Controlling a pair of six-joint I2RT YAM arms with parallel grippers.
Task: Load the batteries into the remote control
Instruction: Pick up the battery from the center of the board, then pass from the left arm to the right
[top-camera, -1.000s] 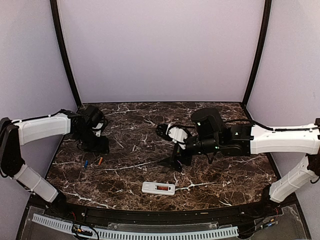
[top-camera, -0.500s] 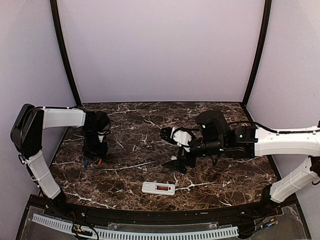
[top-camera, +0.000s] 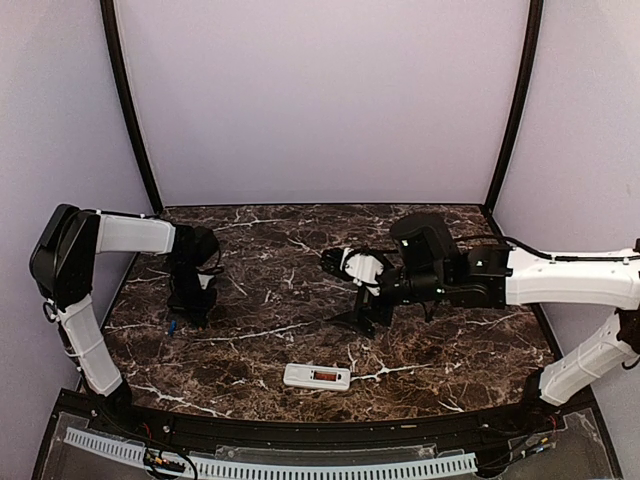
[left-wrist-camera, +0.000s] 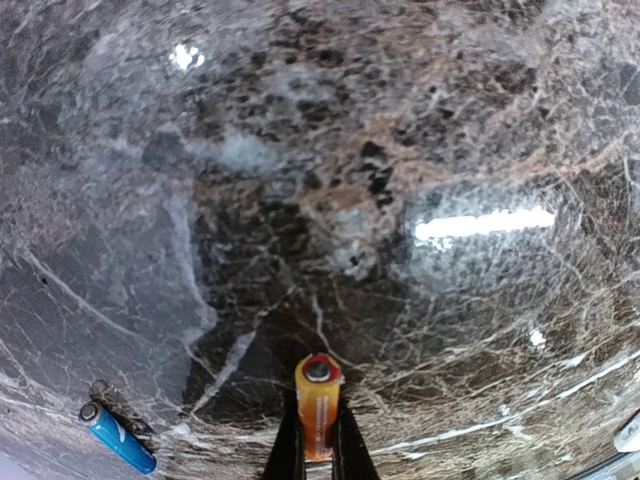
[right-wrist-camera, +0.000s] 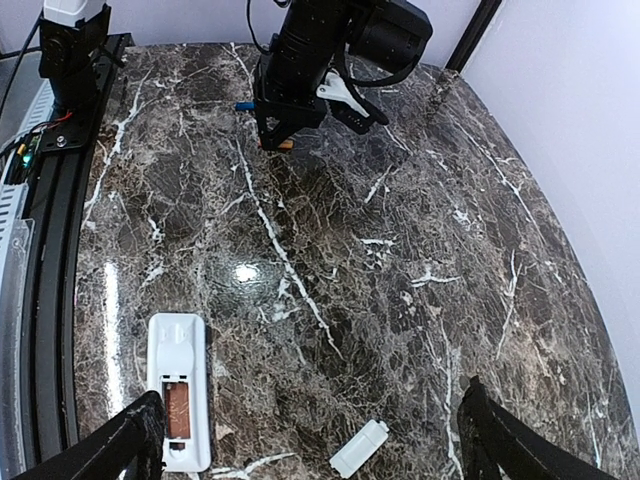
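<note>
My left gripper (left-wrist-camera: 318, 445) is down at the table's left side and shut on the orange-red battery (left-wrist-camera: 317, 400), whose end pokes out past the fingertips. The blue battery (left-wrist-camera: 118, 438) lies loose on the marble just beside it, also visible as the blue battery (top-camera: 172, 326). The remote control (top-camera: 317, 376) lies back up near the front edge, its battery recess uncovered. In the right wrist view the remote control (right-wrist-camera: 178, 385) sits by the left finger. My right gripper (right-wrist-camera: 315, 450) hovers wide open over the middle of the table, holding nothing.
A small loose white cover piece (right-wrist-camera: 358, 448) lies on the marble between the right gripper's fingers. A black rail (right-wrist-camera: 45, 250) runs along the table's front edge. Purple walls close in the back and sides.
The left gripper has come down onto the orange-red battery and shut on it. The right arm has shifted only slightly and stays open.
</note>
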